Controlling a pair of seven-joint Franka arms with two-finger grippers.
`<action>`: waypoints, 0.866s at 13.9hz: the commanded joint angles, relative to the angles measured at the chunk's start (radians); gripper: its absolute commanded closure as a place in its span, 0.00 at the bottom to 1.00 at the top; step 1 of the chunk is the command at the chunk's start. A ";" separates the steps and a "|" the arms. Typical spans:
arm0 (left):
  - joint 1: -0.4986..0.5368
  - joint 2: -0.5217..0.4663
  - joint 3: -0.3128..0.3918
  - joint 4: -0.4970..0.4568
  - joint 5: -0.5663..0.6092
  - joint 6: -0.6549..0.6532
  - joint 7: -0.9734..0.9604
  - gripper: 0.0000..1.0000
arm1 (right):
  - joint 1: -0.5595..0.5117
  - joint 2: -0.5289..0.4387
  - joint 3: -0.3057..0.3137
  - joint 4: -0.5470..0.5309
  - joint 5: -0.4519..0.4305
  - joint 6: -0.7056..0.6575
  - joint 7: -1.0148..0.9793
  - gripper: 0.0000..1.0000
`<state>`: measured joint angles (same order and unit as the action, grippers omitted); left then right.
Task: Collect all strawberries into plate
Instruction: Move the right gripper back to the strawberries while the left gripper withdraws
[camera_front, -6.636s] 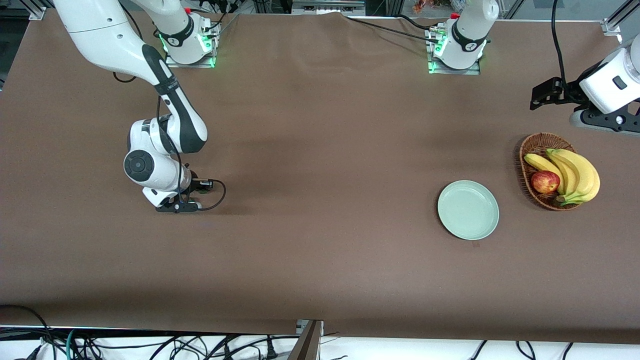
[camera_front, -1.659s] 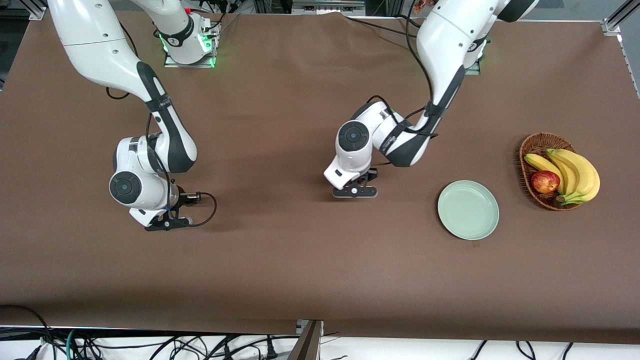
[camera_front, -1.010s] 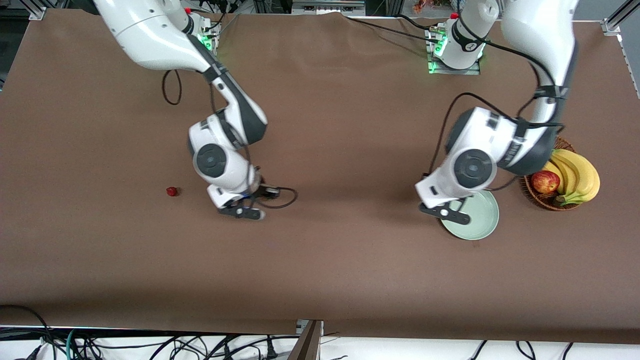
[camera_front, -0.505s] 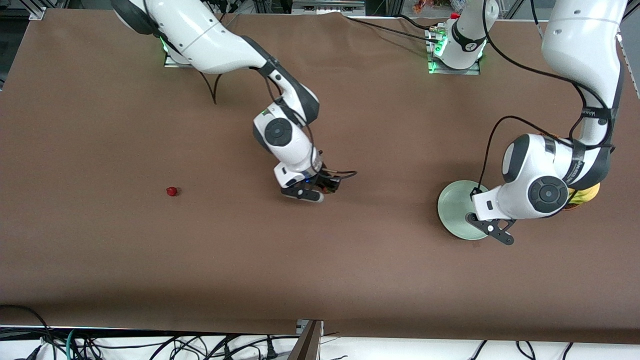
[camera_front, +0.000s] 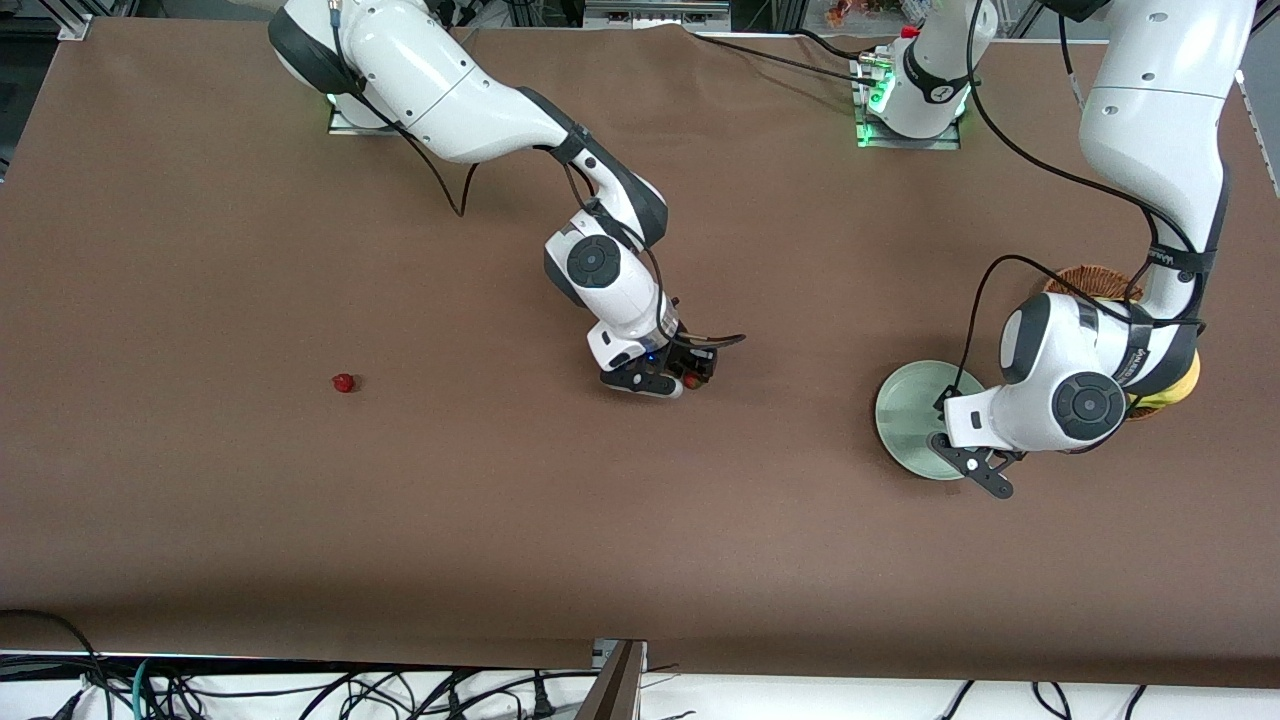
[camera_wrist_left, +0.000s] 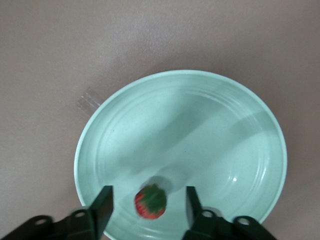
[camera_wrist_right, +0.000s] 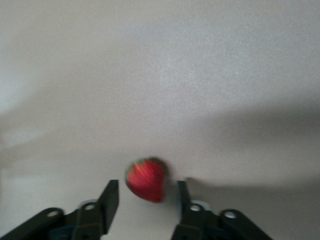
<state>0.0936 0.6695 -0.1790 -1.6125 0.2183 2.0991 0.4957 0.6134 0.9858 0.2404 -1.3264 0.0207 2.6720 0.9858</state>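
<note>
My left gripper (camera_front: 968, 462) is open low over the pale mint-green plate (camera_front: 905, 420). In the left wrist view one strawberry (camera_wrist_left: 150, 202) lies in the plate (camera_wrist_left: 215, 130) between the open fingers of the left gripper (camera_wrist_left: 148, 192), touching neither. My right gripper (camera_front: 662, 381) is open near the table's middle, with a second strawberry (camera_front: 691, 381) at its fingertips. In the right wrist view this strawberry (camera_wrist_right: 146, 180) sits between the right gripper's (camera_wrist_right: 146, 185) fingertips with a gap on each side. A third strawberry (camera_front: 343, 383) lies on the table toward the right arm's end.
A brown wicker basket (camera_front: 1095, 276) with bananas (camera_front: 1187, 376) stands beside the plate toward the left arm's end, mostly hidden by the left arm. A brown cloth (camera_front: 500, 520) covers the table. Cables lie along the edge nearest the front camera.
The right gripper has moved far toward the left arm's end, and a strawberry now shows at its fingertips. The left gripper has come down a long way over the plate's near rim.
</note>
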 joint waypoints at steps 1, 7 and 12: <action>0.011 -0.062 -0.039 -0.013 0.009 -0.060 -0.005 0.00 | -0.020 -0.021 0.005 0.035 -0.008 -0.038 -0.015 0.00; 0.009 -0.120 -0.201 -0.010 -0.028 -0.172 -0.320 0.00 | -0.197 -0.151 0.004 0.155 -0.001 -0.519 -0.307 0.00; -0.144 -0.093 -0.286 0.008 -0.045 -0.128 -0.794 0.00 | -0.415 -0.283 -0.018 0.000 -0.002 -0.678 -0.622 0.00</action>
<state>0.0328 0.5694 -0.4696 -1.6130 0.1777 1.9480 -0.1399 0.2562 0.7741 0.2256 -1.2127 0.0193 2.0156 0.4721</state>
